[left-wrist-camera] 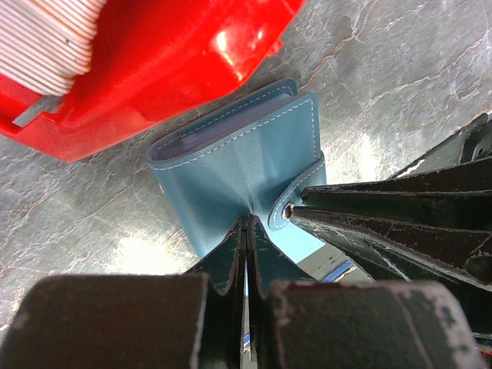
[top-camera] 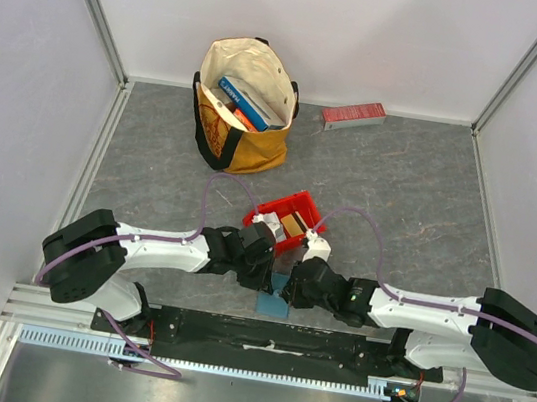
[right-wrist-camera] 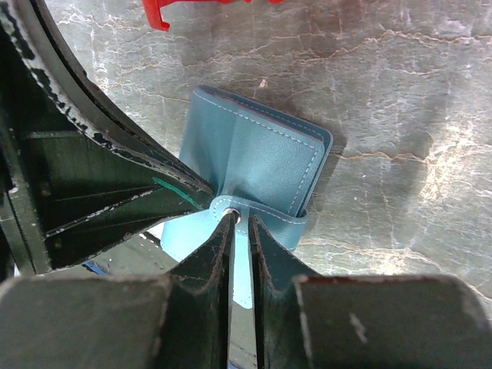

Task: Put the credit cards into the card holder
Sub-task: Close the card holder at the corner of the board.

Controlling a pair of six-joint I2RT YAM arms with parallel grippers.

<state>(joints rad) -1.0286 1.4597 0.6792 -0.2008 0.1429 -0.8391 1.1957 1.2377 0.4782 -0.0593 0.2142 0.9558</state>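
The teal card holder [top-camera: 275, 302] lies folded on the table just in front of the red bin, between both grippers. My left gripper [left-wrist-camera: 247, 223] is shut on an edge of its teal cover [left-wrist-camera: 238, 161]. My right gripper [right-wrist-camera: 240, 219] is shut on the closure tab [right-wrist-camera: 270, 220] at its snap; the card holder [right-wrist-camera: 261, 154] spreads out beyond it. Each wrist view shows the other gripper's fingers [left-wrist-camera: 369, 215] [right-wrist-camera: 100, 177] right beside it. The credit cards sit in the red bin: a stack of white ones [left-wrist-camera: 46, 38] and a tan one [top-camera: 292, 225].
The red bin [top-camera: 312, 211] stands just beyond the card holder, its wall close in the left wrist view [left-wrist-camera: 177, 61]. A yellow and cream tote bag [top-camera: 245, 107] with books stands at the back. A long red box [top-camera: 354, 116] lies at the back right.
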